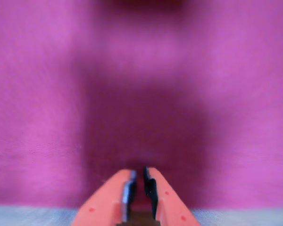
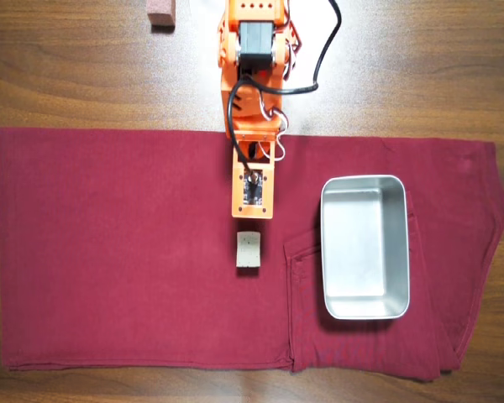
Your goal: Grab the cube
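At the bottom of the wrist view, the gripper (image 1: 139, 181) is seen with its two orange fingers drawn nearly together, only a narrow slit left between the dark pads, and nothing is held. Beyond the tips, only blurred magenta cloth (image 1: 141, 94) and a broad shadow are shown; the cube is not visible in this view.

From overhead, the arm (image 2: 254, 101) is seen reaching down the picture from the top edge, its end over the cloth (image 2: 109, 252). The cube (image 2: 249, 250) lies just below that end, close but apart from it, on the flat cloth. To the right, well clear of the cube, the metal tray (image 2: 364, 311) is set. Farthest up, on the bare wooden table (image 2: 420, 67), a reddish-brown block (image 2: 160, 12) is partly cut off by the frame.

A miss is judged likely if the descent is made with the jaws this narrow: the cube would be struck from above or pushed along the cloth. Open room is left on the cube's left and below; the tray's rim limits travel rightward.
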Available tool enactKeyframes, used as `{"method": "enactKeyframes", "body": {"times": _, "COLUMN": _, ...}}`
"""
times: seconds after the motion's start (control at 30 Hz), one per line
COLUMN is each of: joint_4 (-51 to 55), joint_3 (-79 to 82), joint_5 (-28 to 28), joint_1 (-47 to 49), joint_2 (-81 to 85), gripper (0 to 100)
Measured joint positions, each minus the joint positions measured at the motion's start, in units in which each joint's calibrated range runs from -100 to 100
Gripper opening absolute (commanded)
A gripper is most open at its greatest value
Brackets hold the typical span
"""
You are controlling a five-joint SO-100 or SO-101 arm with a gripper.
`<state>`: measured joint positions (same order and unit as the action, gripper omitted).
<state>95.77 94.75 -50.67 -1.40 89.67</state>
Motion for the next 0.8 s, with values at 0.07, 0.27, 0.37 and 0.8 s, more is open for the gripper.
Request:
{"method": "enactKeyframes", "body": {"times": 0.07, "joint_4": -2.4, "joint_3": -11.9, "joint_5": -0.3, "joint_1": 0.1, "joint_2": -14.0, "gripper": 16}}
{"method": "enactKeyframes", "body": {"times": 0.27, "joint_4": -8.3, "joint_3": -45.7, "joint_5": -3.4, "joint_1": -5.4, "joint_2": -49.3, "gripper": 21}}
{"method": "enactKeyframes", "body": {"times": 0.37, "joint_4": -13.0, "joint_3": -55.7, "joint_5": -4.1, "joint_1": -8.5, "joint_2": -64.0, "gripper": 23}}
{"method": "enactKeyframes", "body": {"times": 0.8, "joint_4": -16.8, "joint_3": -61.0, "joint_5": -2.9, "joint_1": -6.4, "joint_2": -76.1, "gripper": 37}}
